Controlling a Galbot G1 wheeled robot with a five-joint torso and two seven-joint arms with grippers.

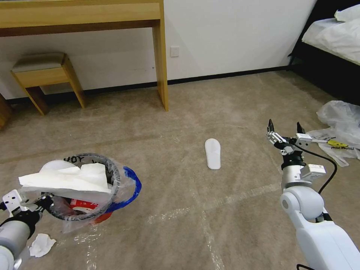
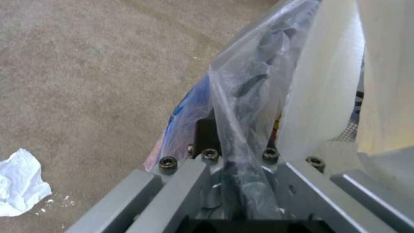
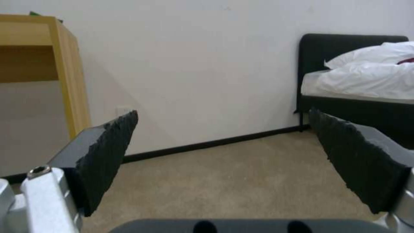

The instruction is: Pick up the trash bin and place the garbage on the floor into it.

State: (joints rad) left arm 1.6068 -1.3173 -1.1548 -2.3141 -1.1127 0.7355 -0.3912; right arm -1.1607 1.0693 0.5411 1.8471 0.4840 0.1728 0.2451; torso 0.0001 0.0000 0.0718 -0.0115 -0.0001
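Your left gripper (image 1: pixel 41 202) pinches the bin (image 1: pixel 93 187) rim; overhanging paper (image 1: pixel 67 178) may slide out. Right gripper (image 1: pixel 285 131) hangs spread, away from the slipper (image 1: pixel 213 153).

head view looks down over the floor (image 1: pixel 232 210); left wrist sits close against the bin (image 2: pixel 190 106); right wrist faces the wall (image 3: pixel 207 64), sharing bed (image 3: pixel 366 81) and desk (image 3: pixel 64 71).

White arm shells, silver wrists, black serrated gripper pads (image 3: pixel 108 155) (black cable trailing).
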